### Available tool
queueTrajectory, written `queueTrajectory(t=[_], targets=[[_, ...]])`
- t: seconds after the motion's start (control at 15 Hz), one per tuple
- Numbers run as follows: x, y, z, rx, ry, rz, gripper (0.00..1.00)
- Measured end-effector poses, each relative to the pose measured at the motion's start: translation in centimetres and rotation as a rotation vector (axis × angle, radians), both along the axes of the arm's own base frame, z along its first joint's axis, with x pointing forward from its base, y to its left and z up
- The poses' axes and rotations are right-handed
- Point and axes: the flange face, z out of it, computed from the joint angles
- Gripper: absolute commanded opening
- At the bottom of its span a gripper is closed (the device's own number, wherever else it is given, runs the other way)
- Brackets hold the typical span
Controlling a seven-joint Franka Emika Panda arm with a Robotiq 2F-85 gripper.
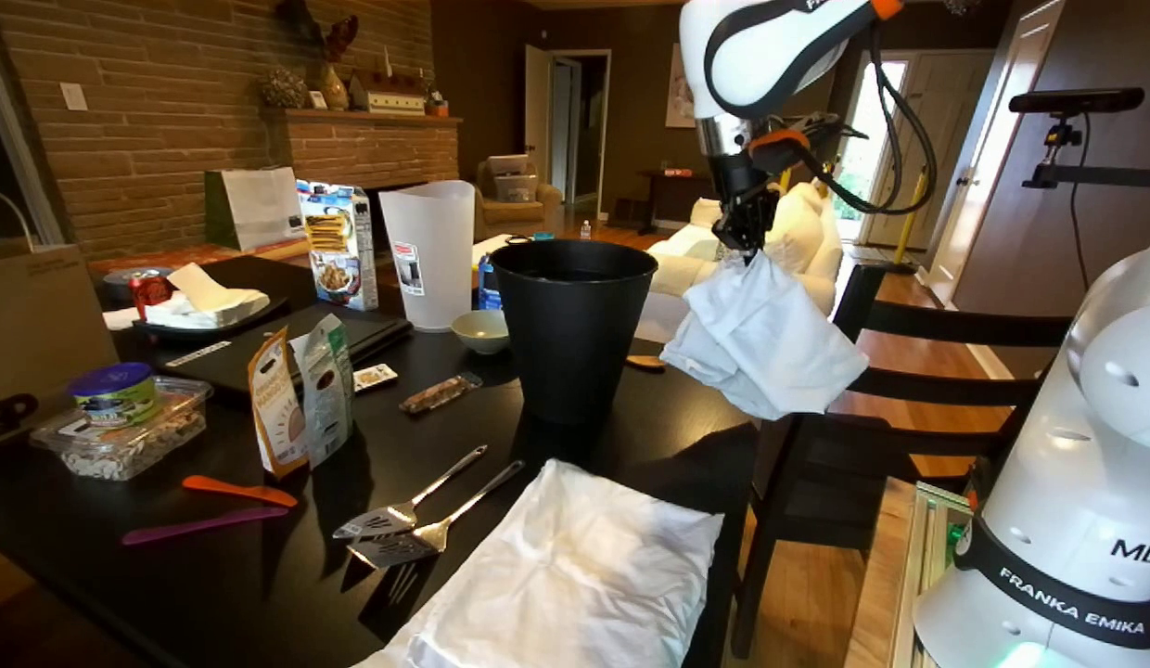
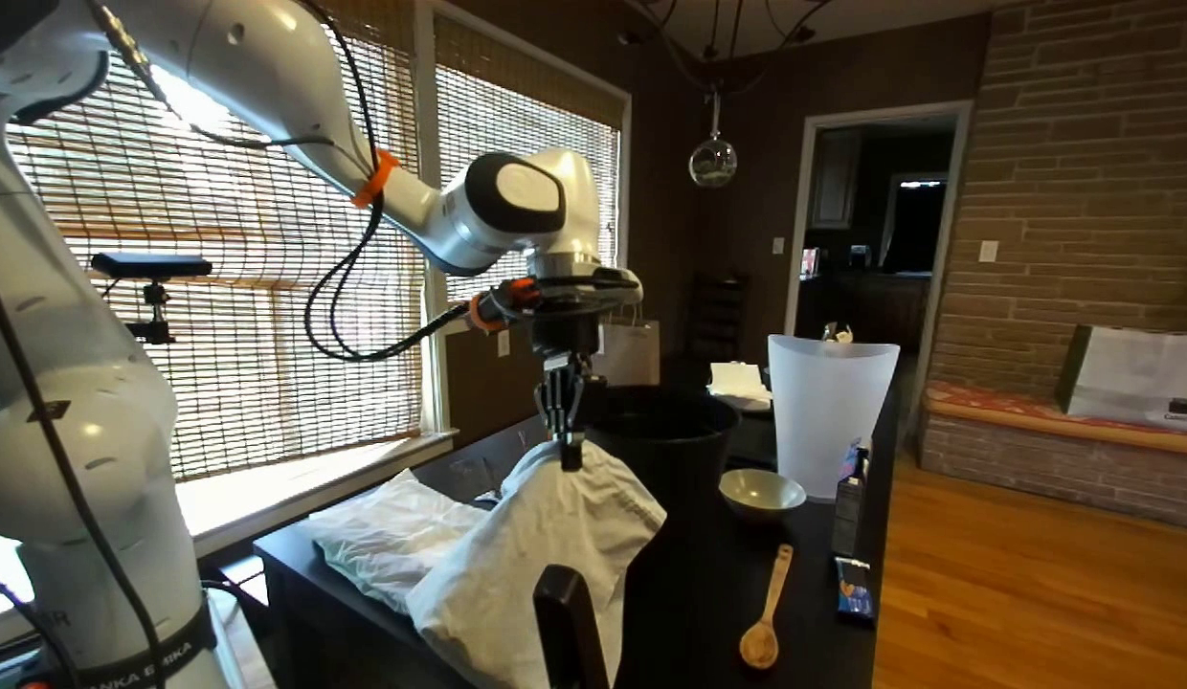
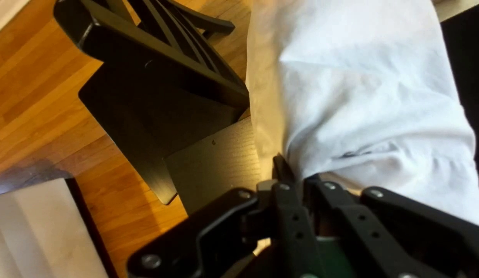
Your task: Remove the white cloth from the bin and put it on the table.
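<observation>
Since the cloth (image 1: 765, 343) has to end up on the surface (image 1: 287, 584), it hangs from the tool (image 2: 567, 455), out of the bin (image 1: 575, 343).
Pinched high, it droops in limp folds beside the bin and near the chair (image 3: 158, 96), its weight likely keeping it loose enough to lay down; the raised hold presumably keeps it off the bin and the sheet (image 1: 584, 566). The tool points downward, jaws almost together, clenched on a gathered bit of cloth and touching nothing else that shows.
</observation>
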Motion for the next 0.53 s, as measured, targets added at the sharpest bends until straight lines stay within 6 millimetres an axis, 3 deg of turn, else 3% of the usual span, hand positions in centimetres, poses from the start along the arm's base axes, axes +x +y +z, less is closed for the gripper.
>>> queueTrajectory(t=[0.53], targets=[[-1.5, 3.3, -7.4, 0.043, -0.030, 0.112, 0.02]])
